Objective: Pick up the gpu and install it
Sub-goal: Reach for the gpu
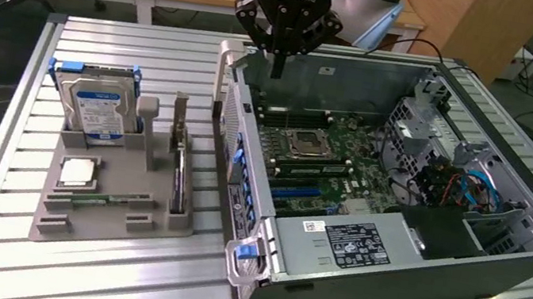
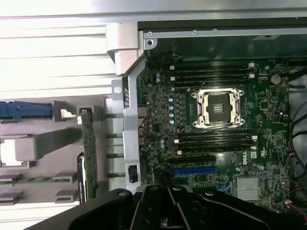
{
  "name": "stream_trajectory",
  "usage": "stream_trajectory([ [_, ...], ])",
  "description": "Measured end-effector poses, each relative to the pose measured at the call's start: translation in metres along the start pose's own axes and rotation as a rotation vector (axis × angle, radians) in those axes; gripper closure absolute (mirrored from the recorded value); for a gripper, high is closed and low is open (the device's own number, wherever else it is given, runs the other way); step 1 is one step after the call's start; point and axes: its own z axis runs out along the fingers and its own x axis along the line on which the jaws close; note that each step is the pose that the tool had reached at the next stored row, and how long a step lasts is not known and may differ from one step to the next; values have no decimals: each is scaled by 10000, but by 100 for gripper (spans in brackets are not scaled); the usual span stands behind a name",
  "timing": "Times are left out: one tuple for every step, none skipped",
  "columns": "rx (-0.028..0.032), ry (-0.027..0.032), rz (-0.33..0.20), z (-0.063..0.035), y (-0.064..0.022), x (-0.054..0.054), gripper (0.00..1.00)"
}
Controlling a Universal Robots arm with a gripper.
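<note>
My end effector [image 1: 277, 67] is pinched shut with nothing between its fingers. It hangs in the air over the open case [image 1: 506, 260], at the far corner on the side facing the holder [image 1: 117, 214], and touches nothing.

The gpu [image 1: 178, 144] has not been picked up. It stands on edge in a slot of the grey holder on the tabletop [image 1: 96, 275], just beside the hard drive [image 1: 99, 111] and well apart from me. In my wrist view it is a thin strip seen edge-on [image 2: 88, 153], parked in the holder just outside the case wall.

Inside the case the motherboard [image 1: 341, 153] lies bare, and the blue slot [image 2: 194, 170] has no card in it.

As I judge it, none of the job is done: the grasp, the lift, the carry across and the seating of the card are all left.
</note>
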Motion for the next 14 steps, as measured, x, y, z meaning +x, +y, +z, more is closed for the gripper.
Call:
stream_trajectory([
  [0,0,0,0,-1,8,89],
  [0,0,0,0,-1,18,89],
  [0,0,0,0,-3,33,89],
  [0,0,0,0,-4,51,89],
  [0,0,1,0,-6,72,89],
  [0,0,1,0,-7,96,89],
  [0,0,1,0,-9,120,89],
  [0,0,0,0,-11,145,89],
  [0,-1,-1,0,-13,171,89],
  [0,-1,-1,0,-15,195,89],
  [0,-1,0,-1,-16,218,89],
  [0,-1,1,-1,-18,240,89],
  [0,-1,1,-1,-20,261,89],
  [0,-1,1,-2,-21,282,89],
])
